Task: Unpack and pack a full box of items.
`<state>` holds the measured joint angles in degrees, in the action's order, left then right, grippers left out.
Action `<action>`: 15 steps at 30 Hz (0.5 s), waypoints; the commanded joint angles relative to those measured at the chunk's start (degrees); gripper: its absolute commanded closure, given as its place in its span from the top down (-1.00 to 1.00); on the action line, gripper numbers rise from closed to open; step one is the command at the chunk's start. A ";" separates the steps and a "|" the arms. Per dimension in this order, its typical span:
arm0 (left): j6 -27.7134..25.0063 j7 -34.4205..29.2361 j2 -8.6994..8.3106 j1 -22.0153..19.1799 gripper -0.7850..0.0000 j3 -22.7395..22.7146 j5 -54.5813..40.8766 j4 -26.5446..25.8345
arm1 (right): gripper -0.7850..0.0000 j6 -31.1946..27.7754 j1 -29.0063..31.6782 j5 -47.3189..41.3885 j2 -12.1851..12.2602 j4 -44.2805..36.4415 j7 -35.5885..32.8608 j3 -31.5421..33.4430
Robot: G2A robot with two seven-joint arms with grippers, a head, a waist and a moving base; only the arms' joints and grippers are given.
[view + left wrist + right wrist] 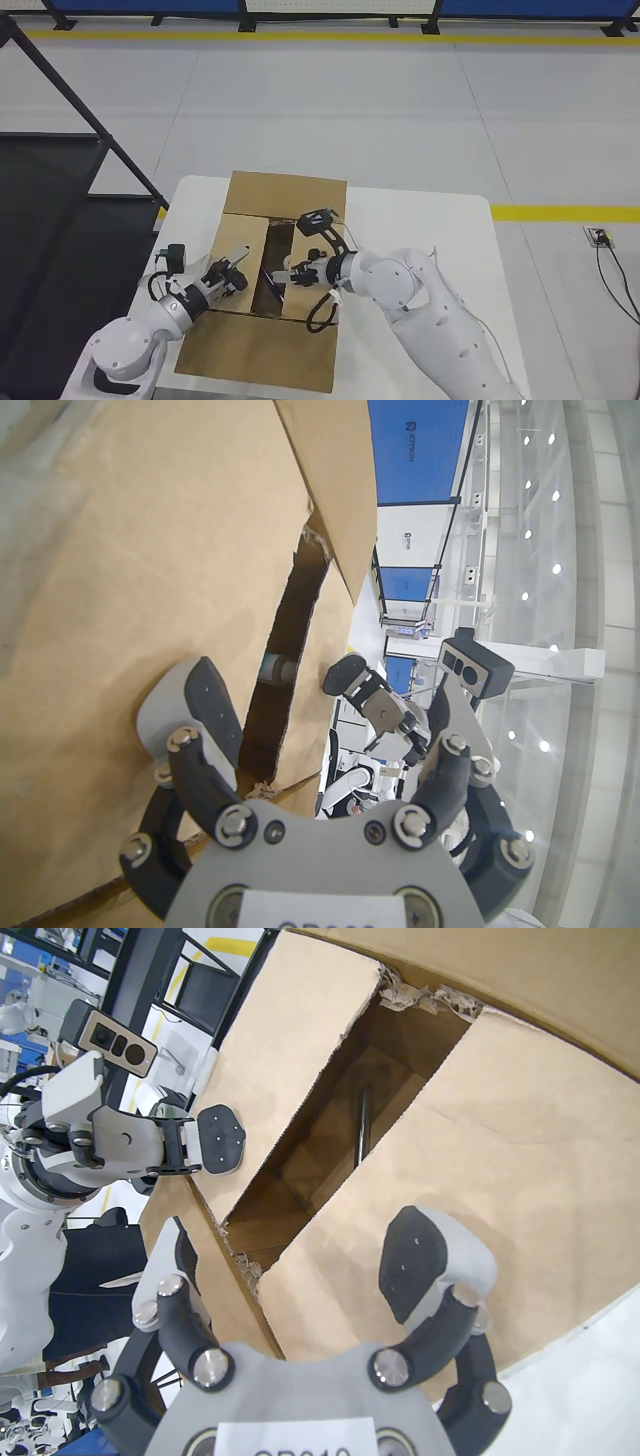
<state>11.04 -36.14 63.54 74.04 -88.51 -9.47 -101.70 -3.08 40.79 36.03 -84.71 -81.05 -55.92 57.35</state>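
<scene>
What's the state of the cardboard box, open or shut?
Partly open: outer flaps spread flat, inner flaps lowered, a dark gap between them.

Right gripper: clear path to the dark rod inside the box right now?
Probably not. The inner flaps leave only a narrow gap above the dark rod, and the open right gripper looks wider than that gap.

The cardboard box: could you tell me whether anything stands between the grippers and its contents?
Yes. Two inner flaps lie folded over the opening, leaving only a narrow gap. The left gripper and right gripper, jaws open, are at those flaps.
</scene>
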 commanded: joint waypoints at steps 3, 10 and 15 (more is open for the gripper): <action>-1.20 -0.68 -0.22 0.82 1.00 -1.77 -1.14 -2.27 | 1.00 -0.36 0.41 -0.22 0.30 -1.45 1.30 1.14; -3.67 -3.13 -0.92 4.49 1.00 -10.20 -6.03 -7.54 | 1.00 -0.26 -0.10 -0.09 0.59 -2.89 3.14 2.24; -5.65 -7.89 -1.59 9.25 1.00 -19.71 -10.55 -8.08 | 1.00 0.21 -0.18 0.63 0.66 -3.21 2.89 2.25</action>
<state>5.74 -42.76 62.07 82.30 -106.32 -19.37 -109.93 -2.85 40.60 36.70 -84.05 -84.28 -53.05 59.60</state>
